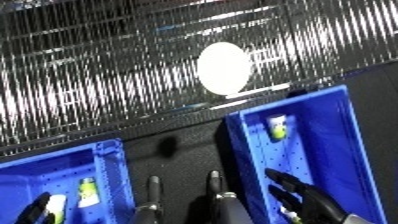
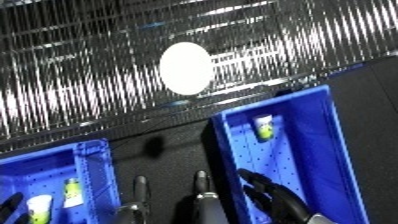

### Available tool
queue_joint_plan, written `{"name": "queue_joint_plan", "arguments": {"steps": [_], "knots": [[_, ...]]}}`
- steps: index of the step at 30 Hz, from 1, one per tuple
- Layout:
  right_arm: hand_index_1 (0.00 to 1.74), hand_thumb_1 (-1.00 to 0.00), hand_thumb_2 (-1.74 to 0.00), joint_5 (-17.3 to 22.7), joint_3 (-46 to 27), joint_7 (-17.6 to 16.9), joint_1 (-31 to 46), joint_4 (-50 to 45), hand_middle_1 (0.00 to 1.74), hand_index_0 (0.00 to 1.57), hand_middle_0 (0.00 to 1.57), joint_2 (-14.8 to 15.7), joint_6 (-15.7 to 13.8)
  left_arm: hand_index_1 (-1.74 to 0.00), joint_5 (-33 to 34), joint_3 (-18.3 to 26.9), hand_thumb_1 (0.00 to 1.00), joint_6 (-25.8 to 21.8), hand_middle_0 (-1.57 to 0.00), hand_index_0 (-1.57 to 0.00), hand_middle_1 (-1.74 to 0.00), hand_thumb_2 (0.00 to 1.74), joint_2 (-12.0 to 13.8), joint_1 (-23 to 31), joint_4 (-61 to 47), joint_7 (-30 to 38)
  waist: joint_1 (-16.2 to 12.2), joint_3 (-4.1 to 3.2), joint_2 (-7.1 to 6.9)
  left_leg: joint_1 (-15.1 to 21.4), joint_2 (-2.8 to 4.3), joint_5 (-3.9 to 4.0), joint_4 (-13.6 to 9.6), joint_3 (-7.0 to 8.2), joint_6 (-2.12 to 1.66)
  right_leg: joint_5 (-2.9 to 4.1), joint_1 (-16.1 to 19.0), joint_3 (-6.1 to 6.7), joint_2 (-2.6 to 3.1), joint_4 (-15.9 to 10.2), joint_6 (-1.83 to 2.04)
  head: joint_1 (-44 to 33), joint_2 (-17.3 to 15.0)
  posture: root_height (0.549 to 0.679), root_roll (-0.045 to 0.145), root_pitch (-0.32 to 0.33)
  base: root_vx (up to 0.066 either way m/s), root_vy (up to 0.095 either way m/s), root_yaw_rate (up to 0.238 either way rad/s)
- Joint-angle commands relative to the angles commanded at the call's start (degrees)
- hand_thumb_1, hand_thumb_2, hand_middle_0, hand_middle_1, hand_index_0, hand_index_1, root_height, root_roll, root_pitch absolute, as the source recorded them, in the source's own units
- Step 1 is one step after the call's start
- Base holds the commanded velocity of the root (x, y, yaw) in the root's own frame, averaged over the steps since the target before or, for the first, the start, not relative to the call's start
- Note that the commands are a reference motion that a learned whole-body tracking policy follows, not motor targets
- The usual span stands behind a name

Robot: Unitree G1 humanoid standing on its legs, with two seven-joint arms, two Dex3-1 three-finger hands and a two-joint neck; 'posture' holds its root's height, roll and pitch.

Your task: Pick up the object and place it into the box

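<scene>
Your right hand [image 1: 306, 197] hangs over the right bin [image 1: 333, 107], fingers relaxed, empty — left hand [image 1: 37, 207] unclear; go for the yellow-green object [image 1: 86, 192] in the left bin [image 1: 108, 155].

— How is the light here?

— Harsh and uneven. Well beyond the right hand [image 1: 306, 200], a round white disc [image 1: 223, 68] is blown out entirely, with no detail inside it. Around it the wire mesh wall [image 2: 80, 85] glitters with streaked white glare.

— And lower down?

— Dim. The dark surface [image 1: 173, 150] between the two blue bins swallows detail, and the hand reads as a black shape with a few pale highlights along its fingers.

— Is it sharp?

— No. The mesh smears into vertical streaks, and the right bin [image 2: 329, 145] has soft edges. The whole scene sits tilted.
</scene>
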Motion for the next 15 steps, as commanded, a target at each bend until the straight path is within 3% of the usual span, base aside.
{"name": "queue_joint_plan", "arguments": {"steps": [3,8,11,15], "knots": [[0.00,0.00,0.00,2.5,1.0,2.8,1.4,-10.9,0.00,0.00,0.00,-1.9,2.3,0.00,-0.3,0.4,0.00,-0.4,0.00,0.00,0.00,0.00,0.6,0.8,0.5,-0.3,-0.4,-0.14,-0.63,-0.1,0.44,0.18,-0.1,0.05,-0.17,-0.10,-0.1,0.01,0.00,-0.1,-0.02,-1.6,0.0,0.641,0.051,0.000,0.004,-0.021,-0.057],[0.00,0.00,0.00,6.6,0.5,6.4,0.7,-24.0,0.00,0.00,0.00,-4.5,2.5,0.00,-0.6,0.8,0.00,-1.0,0.00,0.00,0.00,0.00,1.3,1.1,3.1,-1.0,-0.9,-0.59,-1.30,-0.3,1.07,0.43,-0.4,0.11,-0.55,-0.16,-0.2,0.02,-0.05,-0.4,0.14,-3.3,0.2,0.641,0.051,0.006,0.012,-0.014,-0.036],[0.00,0.00,0.00,10.3,-1.6,6.2,-0.1,-30.6,0.00,0.00,0.00,-5.4,0.5,0.00,-0.4,1.4,0.00,-1.4,0.00,0.00,0.00,0.00,1.5,1.4,4.8,-1.5,-1.2,-0.88,-1.49,-0.2,1.41,0.52,-0.7,0.17,-0.71,-0.14,-0.1,-0.01,-0.23,-0.7,0.27,-3.7,0.6,0.642,0.052,0.008,0.026,-0.008,-0.014],[0.00,0.00,0.00,13.5,-6.5,2.7,-1.1,-37.3,0.00,0.00,0.00,-5.0,-4.8,0.00,0.8,2.4,0.00,-1.6,0.00,0.00,0.00,0.00,1.4,2.2,6.2,-2.0,-1.5,-1.31,-1.39,0.1,1.63,0.75,-1.6,0.29,-0.87,0.14,0.1,-0.02,-0.48,-1.6,0.54,-3.9,1.3,0.643,0.055,0.011,0.042,0.005,-0.007]]}}
